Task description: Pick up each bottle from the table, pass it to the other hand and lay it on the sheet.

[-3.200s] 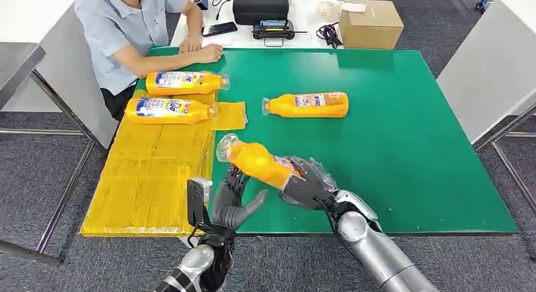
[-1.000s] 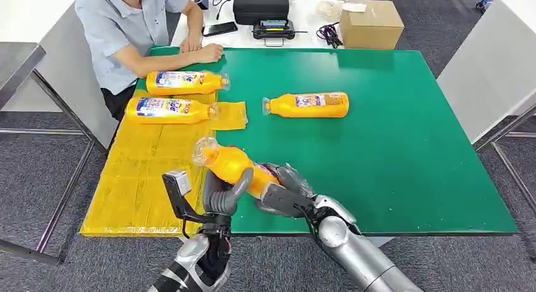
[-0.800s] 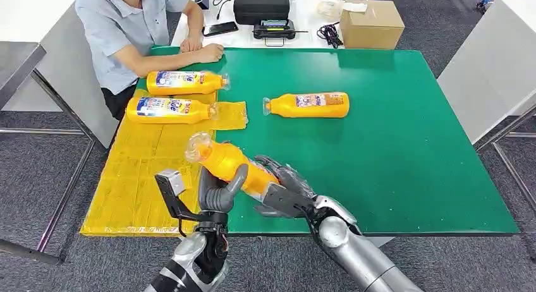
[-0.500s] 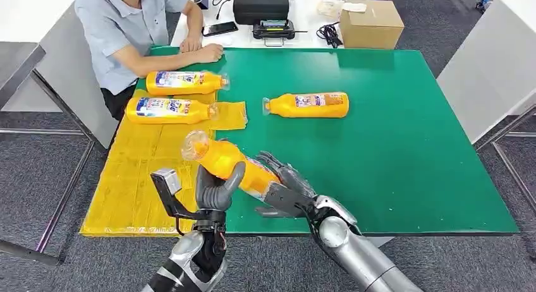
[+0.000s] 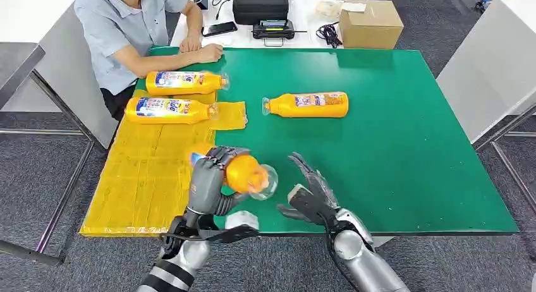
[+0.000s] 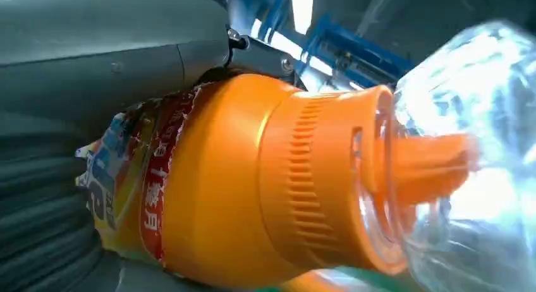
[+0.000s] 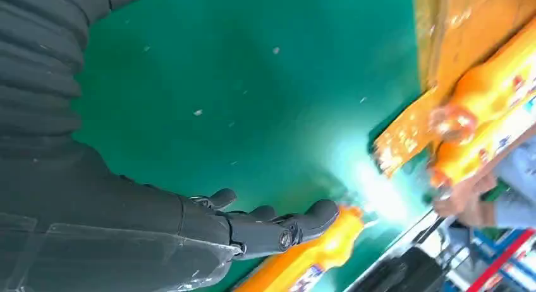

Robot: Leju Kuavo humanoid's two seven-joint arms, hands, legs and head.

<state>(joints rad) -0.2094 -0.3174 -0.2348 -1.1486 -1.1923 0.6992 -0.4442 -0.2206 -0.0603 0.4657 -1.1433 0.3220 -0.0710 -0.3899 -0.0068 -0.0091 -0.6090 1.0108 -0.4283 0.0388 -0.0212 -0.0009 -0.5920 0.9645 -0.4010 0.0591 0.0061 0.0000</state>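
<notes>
Sheet (image 5: 136, 178), yellow, covers the left strip of the green table (image 5: 404, 146) in my head view, and two bottles already lie on its far end: one (image 5: 167, 109) with a blue-and-white label whose script I cannot read at this size, and a second (image 5: 185, 82) just behind it, near the seated person (image 5: 129, 33).

My left hand (image 5: 212, 178) is wrapped round the third bottle (image 5: 243, 173) over the sheet's right edge, clear cap pointing right. In the left wrist view that bottle (image 6: 253, 197) has a label with a red band carrying white Chinese characters, one looks like 月, beside a blue patch; the rest is too skewed to read. The ribbed orange collar and the clear cap over the spout sit just past my fingers.

My right hand (image 5: 310, 191) hovers over the table just right of the cap, fingers spread and holding nothing; in the right wrist view its fingers (image 7: 278, 229) are extended over bare green.

Half a second ago both hands were on this bottle, cap aimed up-left. Now the right has let go and the left has swung it round, cap to the right.

A fourth bottle (image 5: 306, 105) lies mid-table, untouched, its label too small to read. Behind it a cardboard box (image 5: 370, 23) sits on the white table.
</notes>
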